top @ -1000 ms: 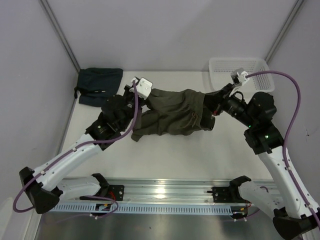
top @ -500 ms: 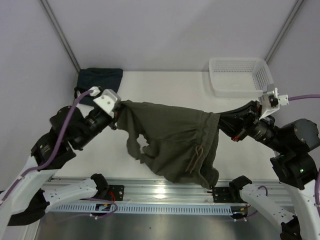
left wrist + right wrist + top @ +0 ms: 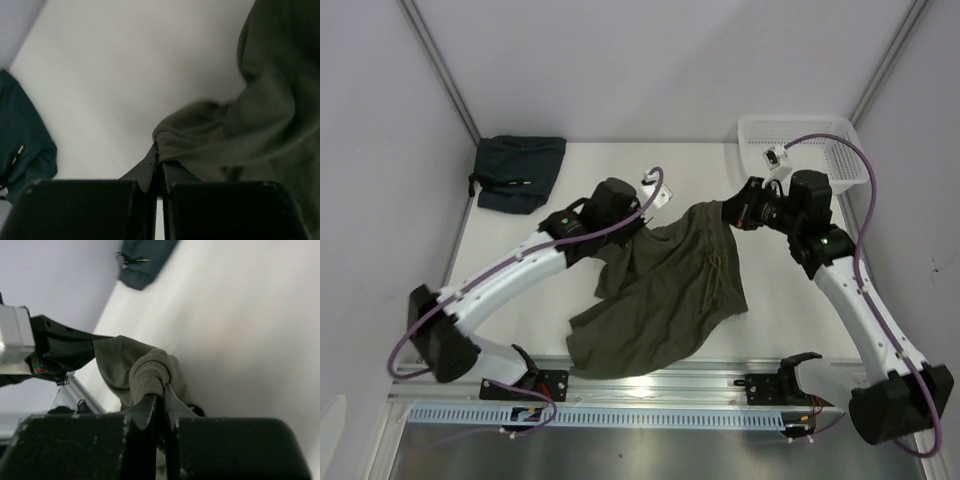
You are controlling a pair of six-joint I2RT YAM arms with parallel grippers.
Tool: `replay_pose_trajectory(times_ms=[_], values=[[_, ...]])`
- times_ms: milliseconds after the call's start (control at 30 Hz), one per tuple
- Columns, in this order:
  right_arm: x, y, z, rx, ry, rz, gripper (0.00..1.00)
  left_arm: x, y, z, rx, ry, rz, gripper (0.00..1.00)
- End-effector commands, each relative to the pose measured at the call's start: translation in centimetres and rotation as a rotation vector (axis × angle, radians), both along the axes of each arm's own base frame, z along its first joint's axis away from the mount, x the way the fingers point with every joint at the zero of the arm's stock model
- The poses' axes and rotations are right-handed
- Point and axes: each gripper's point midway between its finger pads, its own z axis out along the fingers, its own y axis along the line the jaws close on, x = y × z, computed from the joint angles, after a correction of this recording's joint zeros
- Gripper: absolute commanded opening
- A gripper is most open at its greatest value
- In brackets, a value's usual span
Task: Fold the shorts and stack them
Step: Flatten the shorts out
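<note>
Left gripper (image 3: 648, 218): clenched on a bunched edge of the shorts (image 3: 665, 295), its fingers (image 3: 150, 167) pressed together with a fold of cloth at their tips.
Right gripper (image 3: 728, 213): likewise closed on the shorts, jaws together around a rolled edge (seen plainly from the right wrist).
Shorts, long axis: slantwise, from the far right at the right gripper down to the near left.
Shorts, pointing: the broad free end pointed at the near-left part of the table (image 3: 520, 265) and reached the metal rail (image 3: 650, 378) at its near edge.
Shorts, place: mid-table, between the two arms.
Shorts against grippers: the far edge was pinched at both ends, left gripper on its left, right gripper on its right. The rest of the cloth spread out nearer than both.
Shorts, look: olive green, soft and creased, with the far edge sagging between the grips and a thin brownish drawstring (image 3: 717, 266) on the right half.
Folded dark blue garment (image 3: 518, 172): far-left corner, well apart from the shorts.
White basket (image 3: 800, 121): far-right corner, beside the right arm.
</note>
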Motion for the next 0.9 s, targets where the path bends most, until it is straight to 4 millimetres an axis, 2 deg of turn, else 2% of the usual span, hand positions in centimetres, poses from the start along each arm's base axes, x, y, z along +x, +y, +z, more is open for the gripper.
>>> replay_pose_trajectory(times_ms=[0,33,67,133,167,233,267,300,367,467,500,567,600,633,667,700,733,767,800,833,867], values=[[4.3,-1.0,1.1,0.039,-0.111,-0.074,0.0,3.3,0.6,-1.7,0.03,0.0,0.049,0.0],[5.3,-1.1,0.2,0.032,-0.101,-0.084,0.0,4.2,0.6,-2.5,0.041,0.006,0.066,0.0],[6.9,-1.2,-1.9,0.016,-0.059,-0.1,0.0,5.6,1.1,-4.6,0.075,0.038,0.101,0.0],[8.9,-1.1,-2.3,0.019,-0.091,-0.116,0.0,7.0,1.2,-6.4,0.091,0.061,0.133,0.0],[10.1,-1.0,-3.8,0.01,-0.067,-0.125,0.0,8.4,1.2,-7.4,0.096,0.067,0.155,0.0],[12.0,-1.2,-3.4,0.007,-0.109,-0.154,0.0,9.7,1.5,-8.3,0.104,0.063,0.18,0.0],[12.8,-1.3,-3.6,0.001,-0.115,-0.168,0.0,10.9,1.6,-7.9,0.096,0.046,0.199,0.0],[14.2,-1.4,-3.6,-0.009,-0.133,-0.18,0.0,11.4,1.6,-9.3,0.117,0.064,0.205,0.0],[15.8,-1.5,-3.7,-0.021,-0.149,-0.202,0.0,12.8,1.6,-9.2,0.13,0.052,0.209,0.0],[19.1,-2.0,-4.0,-0.036,-0.175,-0.259,0.0,14.7,1.8,-10.2,0.152,0.038,0.24,0.0],[20.4,-2.3,-5.3,-0.049,-0.157,-0.282,0.0,15.8,1.7,-9.2,0.137,0.0,0.263,0.0],[22.4,-3.3,-5.4,-0.06,-0.159,-0.359,0.0,16.9,1.9,-9.3,0.132,-0.021,0.295,0.0],[23.3,-3.7,-6.8,-0.067,-0.131,-0.381,0.07,17.7,1.8,-8.3,0.109,-0.059,0.315,0.0],[23.9,-3.9,-6.6,-0.06,-0.127,-0.403,0.21,17.9,1.7,-8.1,0.106,-0.072,0.32,0.0],[24.4,-4.2,-7.0,-0.069,-0.118,-0.425,0.34,18.1,1.7,-8.0,0.101,-0.08,0.323,0.06],[24.5,-4.5,-7.8,-0.09,-0.08,-0.443,0.43,18.2,1.7,-7.7,0.096,-0.09,0.328,0.21],[24.7,-4.8,-8.1,-0.101,-0.066,-0.467,0.62,18.4,2.1,-7.4,0.087,-0.102,0.356,0.45],[24.7,-5.3,-8.1,-0.107,-0.052,-0.5,0.68,18.4,2.8,-7.0,0.068,-0.113,0.398,0.64],[24.7,-5.9,-8.2,-0.119,-0.047,-0.527,0.72,18.5,3.2,-6.2,0.036,-0.127,0.432,0.68],[24.5,-6.1,-8.0,-0.122,-0.051,-0.538,0.74,18.4,3.9,-6.8,-0.006,-0.112,0.467,0.71],[24.2,-6.3,-7.2,-0.122,-0.065,-0.545,0.77,18.0,3.6,-5.1,-0.077,-0.121,0.452,0.73]])
